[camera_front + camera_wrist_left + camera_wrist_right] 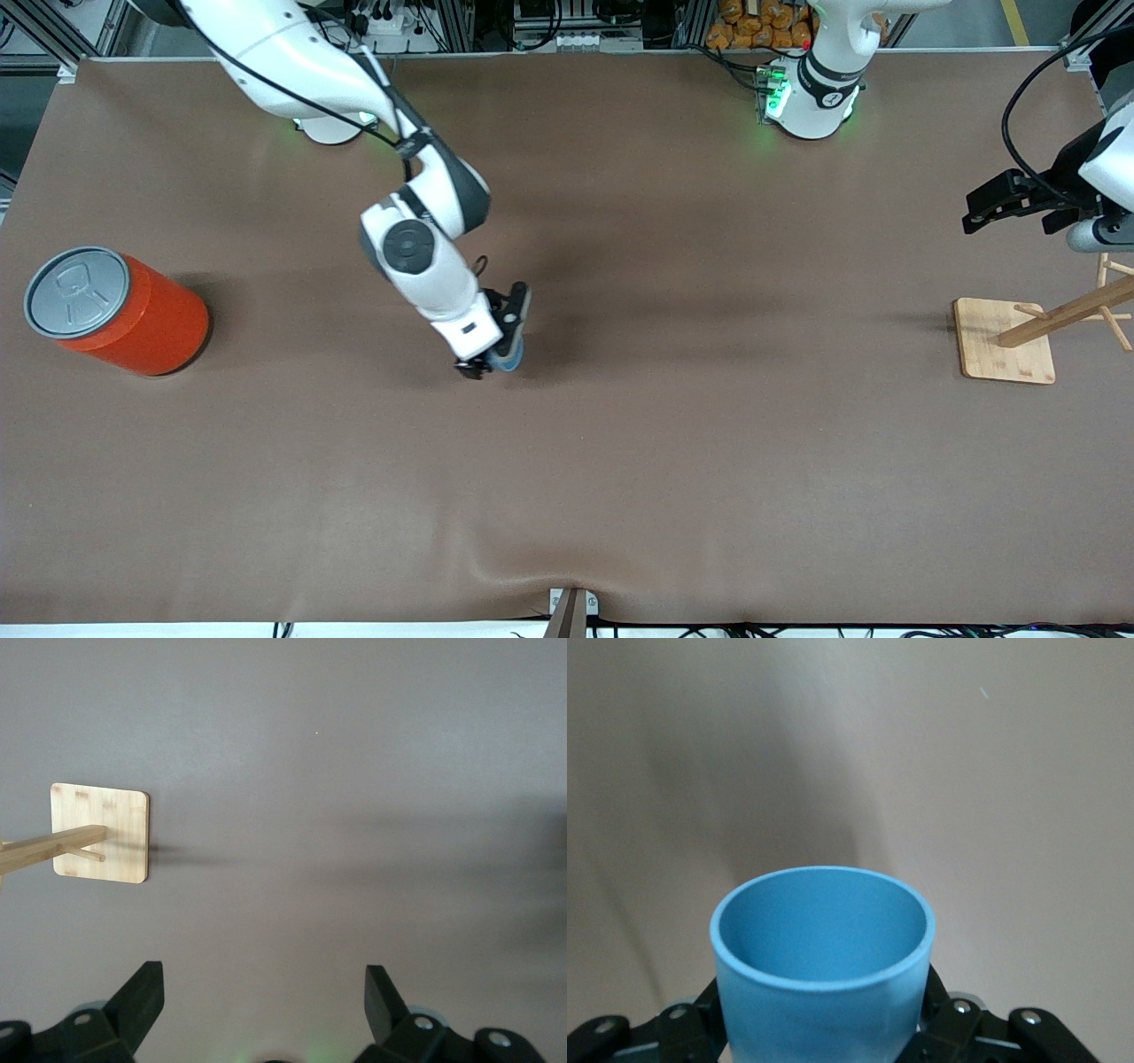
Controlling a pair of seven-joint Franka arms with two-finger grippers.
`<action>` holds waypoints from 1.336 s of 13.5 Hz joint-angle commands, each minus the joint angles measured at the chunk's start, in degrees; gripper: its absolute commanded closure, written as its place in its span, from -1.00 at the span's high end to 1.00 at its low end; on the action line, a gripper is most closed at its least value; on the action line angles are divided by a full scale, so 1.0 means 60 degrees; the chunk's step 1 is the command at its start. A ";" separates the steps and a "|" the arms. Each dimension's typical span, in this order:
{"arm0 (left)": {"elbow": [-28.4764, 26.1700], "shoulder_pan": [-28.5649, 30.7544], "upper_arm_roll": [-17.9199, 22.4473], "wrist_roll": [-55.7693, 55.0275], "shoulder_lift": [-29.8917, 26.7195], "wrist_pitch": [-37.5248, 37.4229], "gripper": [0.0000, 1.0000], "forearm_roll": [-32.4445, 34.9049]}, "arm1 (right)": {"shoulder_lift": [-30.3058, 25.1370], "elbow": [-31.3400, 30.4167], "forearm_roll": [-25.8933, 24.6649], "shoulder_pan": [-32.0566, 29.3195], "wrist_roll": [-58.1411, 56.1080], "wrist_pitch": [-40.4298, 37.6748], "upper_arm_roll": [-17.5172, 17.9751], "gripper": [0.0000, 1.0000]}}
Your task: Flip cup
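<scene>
The cup [824, 966], a small light-blue tumbler, sits clamped in the right gripper [496, 359], fingers closed tight against its sides down near the base. In the right wrist view its open mouth points away from the claw, out over bare brown table [620, 461], and you can see right down into it, nothing inside. From the front view only a sliver of blue shows under the black fingers, roughly mid-table.

The left gripper [1005, 206] waits up in the air at its own end of the table, jaws spread wide with nothing between them. Just beside and below it stands a wooden rack [1054, 323] on a square bamboo base [99, 835].

An orange can [120, 310] with a grey pull-tab lid stands well apart from the right gripper, toward the right arm's end.
</scene>
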 commanded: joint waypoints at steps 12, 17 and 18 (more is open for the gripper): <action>0.0124 0.0149 -0.0044 0.0153 0.0108 -0.0176 1.00 -0.0196 | 0.1667 0.1729 -0.1959 0.2114 0.1070 -0.0248 -0.0996 1.00; 0.0167 0.0135 -0.0044 0.0153 0.0093 -0.0176 1.00 -0.0210 | 0.0570 0.1802 -0.1346 0.2055 0.1041 -0.1814 -0.0937 1.00; 0.0197 0.0135 -0.0044 0.0138 0.0093 -0.0176 1.00 -0.0341 | 0.0292 0.1802 -0.0996 0.2055 0.1055 -0.2107 -0.0937 1.00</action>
